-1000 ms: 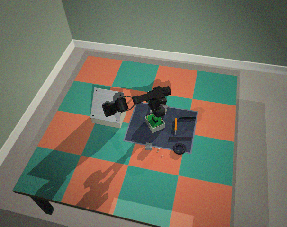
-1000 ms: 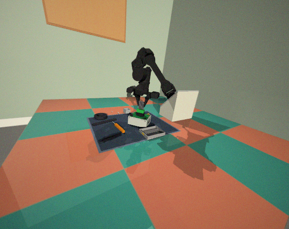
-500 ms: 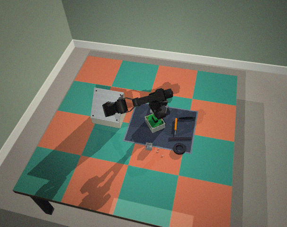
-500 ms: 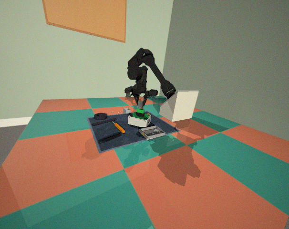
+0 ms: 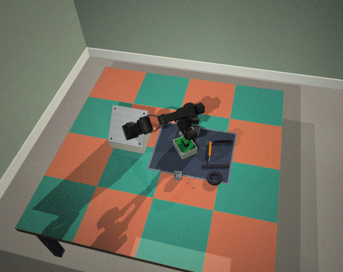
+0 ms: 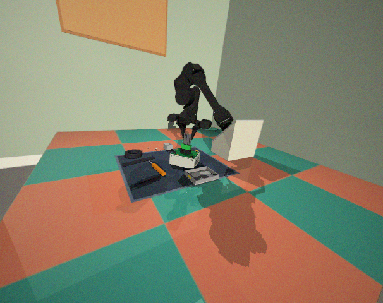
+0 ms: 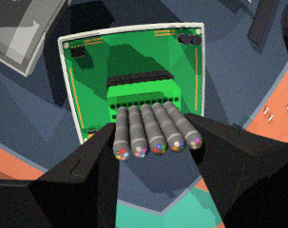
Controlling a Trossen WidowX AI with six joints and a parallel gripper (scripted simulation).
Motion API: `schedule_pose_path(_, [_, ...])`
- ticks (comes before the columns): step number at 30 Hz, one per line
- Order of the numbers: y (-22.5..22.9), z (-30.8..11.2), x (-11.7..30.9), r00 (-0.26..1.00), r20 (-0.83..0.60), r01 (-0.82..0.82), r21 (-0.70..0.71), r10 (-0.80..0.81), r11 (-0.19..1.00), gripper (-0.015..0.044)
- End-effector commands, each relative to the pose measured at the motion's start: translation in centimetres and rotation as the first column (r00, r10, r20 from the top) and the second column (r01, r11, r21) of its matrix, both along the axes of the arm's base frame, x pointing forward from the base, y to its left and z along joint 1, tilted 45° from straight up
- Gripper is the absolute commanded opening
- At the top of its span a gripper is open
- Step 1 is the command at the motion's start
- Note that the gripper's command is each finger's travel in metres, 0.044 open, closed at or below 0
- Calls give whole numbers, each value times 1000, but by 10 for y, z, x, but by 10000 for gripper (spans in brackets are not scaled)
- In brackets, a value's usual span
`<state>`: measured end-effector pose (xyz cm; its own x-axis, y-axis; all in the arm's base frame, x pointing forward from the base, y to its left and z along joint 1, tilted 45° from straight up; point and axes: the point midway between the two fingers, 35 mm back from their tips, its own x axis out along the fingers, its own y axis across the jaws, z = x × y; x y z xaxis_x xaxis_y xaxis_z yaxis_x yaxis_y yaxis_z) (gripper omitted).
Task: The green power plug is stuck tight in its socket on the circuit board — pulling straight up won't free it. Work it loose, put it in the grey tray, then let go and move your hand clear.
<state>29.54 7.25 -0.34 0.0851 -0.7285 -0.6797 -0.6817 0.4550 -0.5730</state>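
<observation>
Hand (image 5: 187,139) (image 6: 187,139) (image 7: 150,125): pinching green plug (image 6: 186,147) (image 7: 144,95). Plug: at the black socket (image 6: 186,151) (image 7: 140,78), on circuit board (image 5: 189,144) (image 6: 194,153) (image 7: 129,52). Advised handling: firm grip, small side-to-side rocking, gentle lift, grey cables (image 6: 186,138) (image 7: 153,128) unstrained.

Checkered table (image 5: 183,231) (image 6: 119,261) carries a dark mat (image 5: 166,154) (image 6: 136,189) (image 7: 34,114).

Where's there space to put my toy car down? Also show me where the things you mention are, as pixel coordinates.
There looks to be a gap between the circuit board (image 5: 191,148) (image 6: 193,153) (image 7: 129,57) and the orange screwdriver (image 5: 210,148) (image 6: 158,169). It's crowded where the end effector (image 5: 187,137) (image 6: 187,139) (image 7: 150,125) grips the green power plug (image 6: 186,147) (image 7: 144,91), near the grey tray (image 5: 197,131) (image 6: 205,177) (image 7: 41,58), and where the black ring (image 5: 208,178) (image 6: 133,157) sits by a dark bar (image 5: 215,166) (image 6: 138,161).
</observation>
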Motion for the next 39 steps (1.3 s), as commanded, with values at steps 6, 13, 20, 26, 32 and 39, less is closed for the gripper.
schedule_pose_path(6, [3, 17, 10, 995, -91, 64, 137, -52, 989, 0])
schedule_pose_path(13, [9, 11, 2, 1000, -22, 2, 50, -1, 999, 0])
schedule_pose_path(20, [17, 6, -7, 996, 54, -65, -59, 68, 996, 0])
schedule_pose_path(26, [15, 10, -2, 999, 18, -33, -4, 33, 999, 0])
schedule_pose_path(32, [16, 17, 1, 1000, -15, -4, 41, 5, 999, 0])
schedule_pose_path(39, [19, 19, 0, 1000, -15, -4, 41, 5, 999, 0])
